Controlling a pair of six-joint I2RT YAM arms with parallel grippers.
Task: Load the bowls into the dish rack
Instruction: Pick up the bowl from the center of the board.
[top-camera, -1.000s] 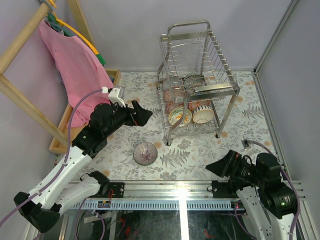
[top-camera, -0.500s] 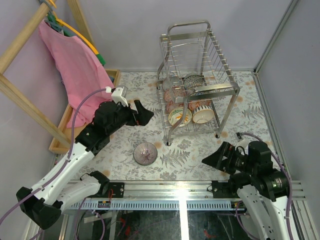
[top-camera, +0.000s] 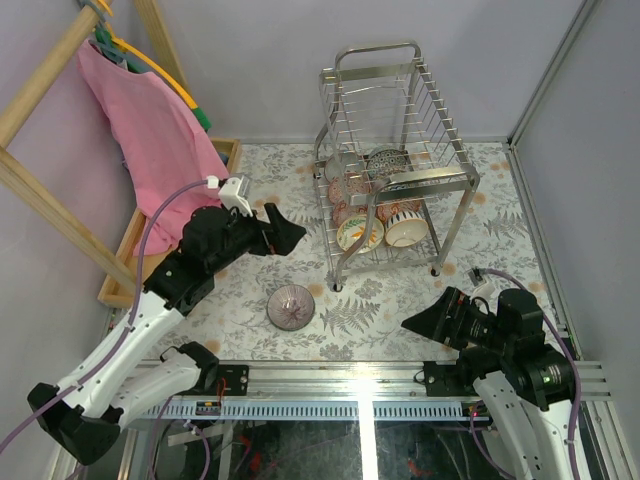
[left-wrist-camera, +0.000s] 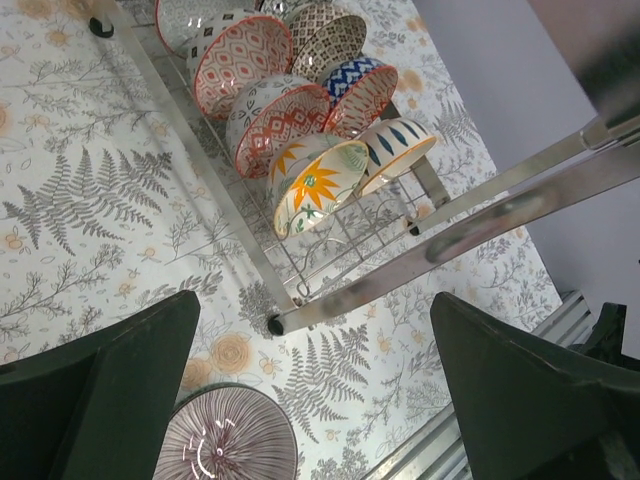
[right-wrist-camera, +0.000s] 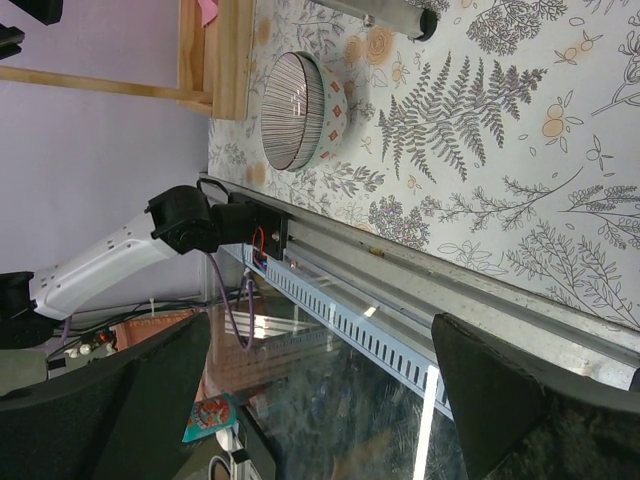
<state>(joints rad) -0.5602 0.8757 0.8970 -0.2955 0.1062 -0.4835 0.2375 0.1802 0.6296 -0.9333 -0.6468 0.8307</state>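
Near the counter's (top-camera: 500, 225) near edge, left of centre, a striped bowl (top-camera: 291, 305) sits upright inside another bowl, close to the front left leg of the dish rack (top-camera: 432, 181). Toward the far edge, the rack's lower tier holds the other bowls (top-camera: 360, 232) standing on edge in rows (patterned red, blue and orange). Left fingers (top-camera: 290, 235) hang spread wide above the counter between the nested bowls and the rack, holding nothing. Right fingers (top-camera: 425, 325), likewise apart and empty, hover by the near right corner.
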